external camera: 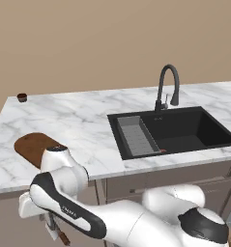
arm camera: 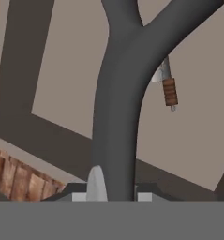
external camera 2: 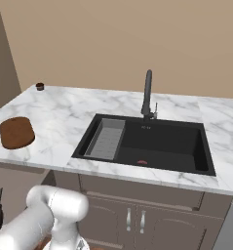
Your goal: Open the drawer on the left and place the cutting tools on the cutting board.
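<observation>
Below the white marble counter, inside the open grey-brown drawer (arm camera: 179,140), the gripper (arm camera: 114,194) appears closed on the grey Y-shaped peeler (arm camera: 120,93); lift it straight, clear of the brown-handled cleaver (arm camera: 168,89), toward the dark-brown oblong cutting board (external camera: 35,146).

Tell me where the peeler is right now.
In the hand view the grey Y-shaped peeler stands right in front of the camera, its stem rising from between the claw fingertips, held over the open drawer with the cleaver lying behind it.

Dark-brown cutting board (external camera: 34,146) on white grey-veined marble counter (external camera: 83,125); black sink (external camera: 184,130); grey peeler (arm camera: 118,103).
</observation>
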